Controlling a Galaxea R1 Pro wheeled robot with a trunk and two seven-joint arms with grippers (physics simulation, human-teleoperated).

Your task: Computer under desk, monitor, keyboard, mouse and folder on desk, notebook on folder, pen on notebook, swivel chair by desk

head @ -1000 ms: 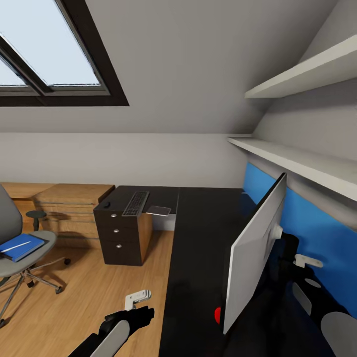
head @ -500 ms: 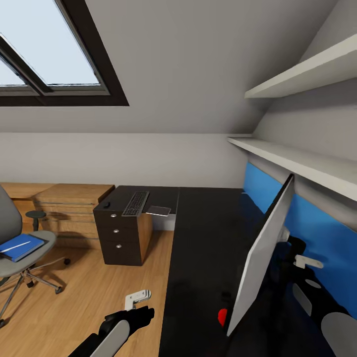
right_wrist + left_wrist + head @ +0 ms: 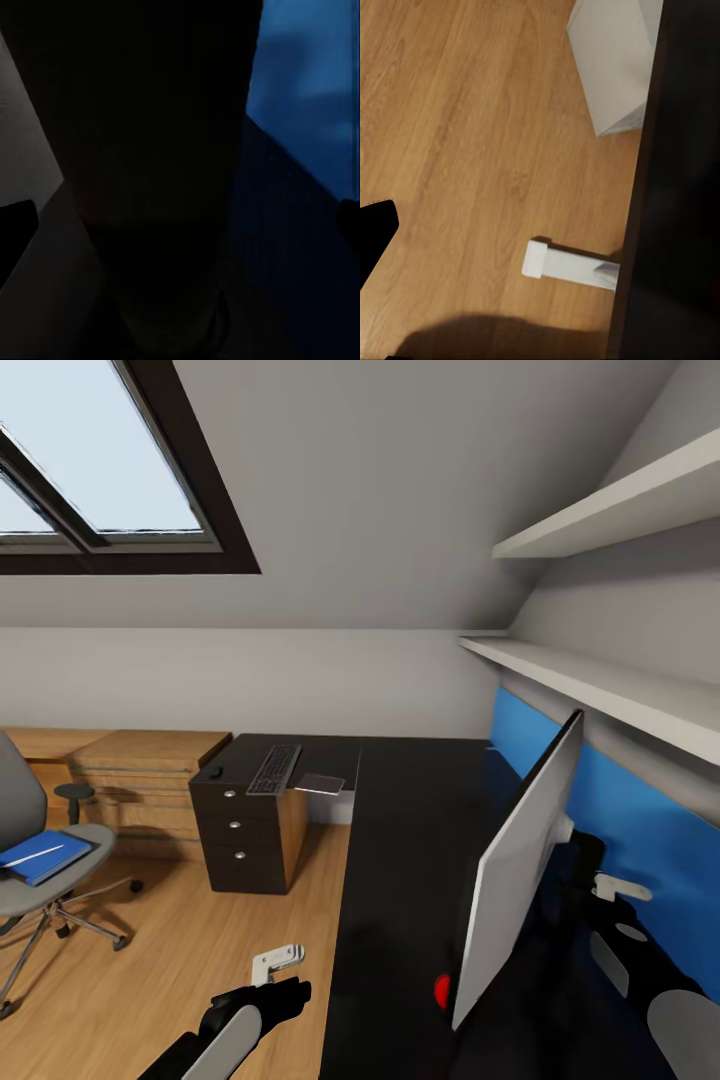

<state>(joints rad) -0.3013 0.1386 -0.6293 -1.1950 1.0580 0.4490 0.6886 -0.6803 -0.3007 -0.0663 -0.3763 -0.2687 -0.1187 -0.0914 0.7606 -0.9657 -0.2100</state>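
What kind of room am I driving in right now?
Likely an attic study or home-office corner: a skylight in the sloped ceiling, an L-shaped black desk with a monitor, and a swivel chair on wood flooring.

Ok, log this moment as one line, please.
monitor: tilted on desk | keyboard: on drawer unit | swivel chair: apart

Your black L-shaped desk (image 3: 400,860) carries the keyboard (image 3: 274,770), the mouse (image 3: 215,772) just beside it, a flat grey pad (image 3: 320,784) overhanging the inner edge, and the monitor (image 3: 515,865) tilted near the blue wall. The chair (image 3: 40,860) stands on the wood floor (image 3: 180,960).
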